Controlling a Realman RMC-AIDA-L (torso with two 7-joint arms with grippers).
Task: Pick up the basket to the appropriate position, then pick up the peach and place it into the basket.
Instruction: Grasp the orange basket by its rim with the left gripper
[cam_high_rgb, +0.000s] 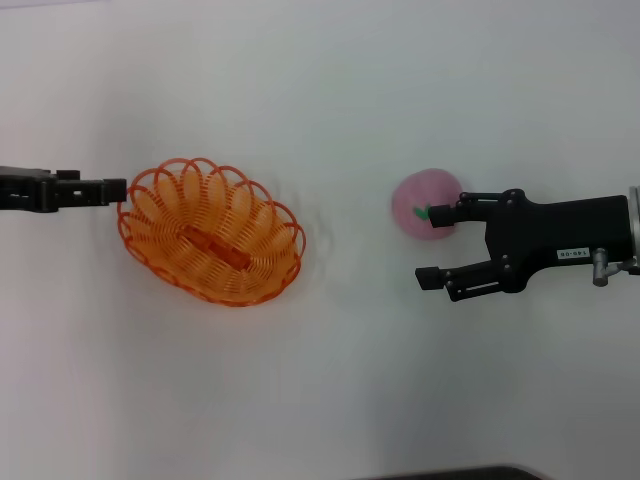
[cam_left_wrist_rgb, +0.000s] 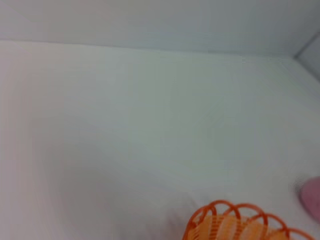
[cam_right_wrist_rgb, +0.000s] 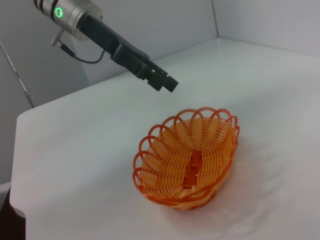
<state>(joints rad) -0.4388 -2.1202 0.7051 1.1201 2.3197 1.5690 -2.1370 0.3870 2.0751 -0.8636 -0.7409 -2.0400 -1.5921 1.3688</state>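
Orange oval wire-like basket (cam_high_rgb: 212, 232) with a looped scalloped rim sits on the white tabletop (cam_high_rgb: 330, 380) left of centre in my head view, upright and with nothing in it but its own woven floor. My left claw (cam_high_rgb: 118, 190) comes in from the left edge at mid-height, its black tip right at the basket's left rim loops; from above I cannot tell whether it touches them, and I cannot tell whether it is parted or closed. In the right wrist view that same left claw (cam_right_wrist_rgb: 167, 83) shows in the upper middle of the frame, seemingly raised just beyond the basket (cam_right_wrist_rgb: 187, 159), with a green ring light on its silver wrist.

Right of centre in the head view lies the round pink peach (cam_high_rgb: 422, 207) with a small green leaf mark, resting on the tabletop well apart from the basket. My right claw (cam_high_rgb: 436, 246) reaches in from the right edge, released, its jaws spread wide: the upper finger (cam_high_rgb: 448, 212) overlaps the peach's lower right side, while the lower finger lies clear of the fruit over bare tabletop.

In the left wrist view, the basket rim (cam_left_wrist_rgb: 235, 222) shows at the lower edge and a sliver of the peach (cam_left_wrist_rgb: 312, 197) at the lower right.
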